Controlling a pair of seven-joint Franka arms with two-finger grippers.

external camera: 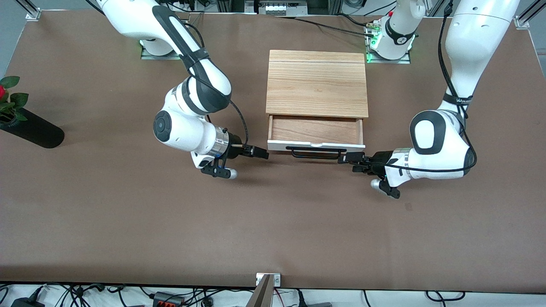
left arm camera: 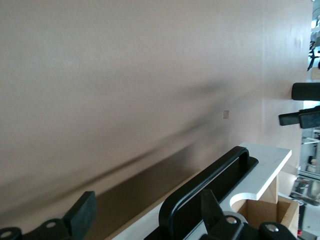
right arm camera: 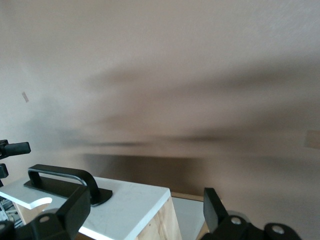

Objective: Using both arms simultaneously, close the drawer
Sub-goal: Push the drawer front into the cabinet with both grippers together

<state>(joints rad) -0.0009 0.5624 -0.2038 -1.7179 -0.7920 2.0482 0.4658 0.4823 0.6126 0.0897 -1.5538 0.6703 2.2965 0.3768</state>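
From the front camera, a light-wood cabinet [external camera: 317, 83] sits on the brown desk [external camera: 128, 221] between the two arm bases. Its drawer [external camera: 316, 133] is pulled partway out toward the camera, showing the reddish-brown inside, the white front panel and the black bar handle [external camera: 318, 152]. The right end effector [external camera: 259, 152] is at the drawer front's corner toward the right arm's end of the desk, its tip just beside the white panel. The left end effector [external camera: 346, 157] is at the other end of the drawer front, its tip at the end of the handle. A black vase [external camera: 32, 130] with a red flower [external camera: 3, 92] stands well apart, at the desk edge at the right arm's end.

In the left wrist view, the left end effector [left arm camera: 150, 207] is spread open, one finger [left arm camera: 82, 210] off over the desk and the other by the drawer [left arm camera: 265, 157], with the handle [left arm camera: 207, 187] between them. The right end effector [left arm camera: 302, 105] shows farther off.

In the right wrist view, the right end effector [right arm camera: 145, 212] is also open and holds nothing, with the corner of the drawer [right arm camera: 135, 207] between its fingers [right arm camera: 75, 210]. The handle [right arm camera: 65, 180] lies on the white panel nearby, and the left end effector [right arm camera: 12, 150] shows small at the edge.
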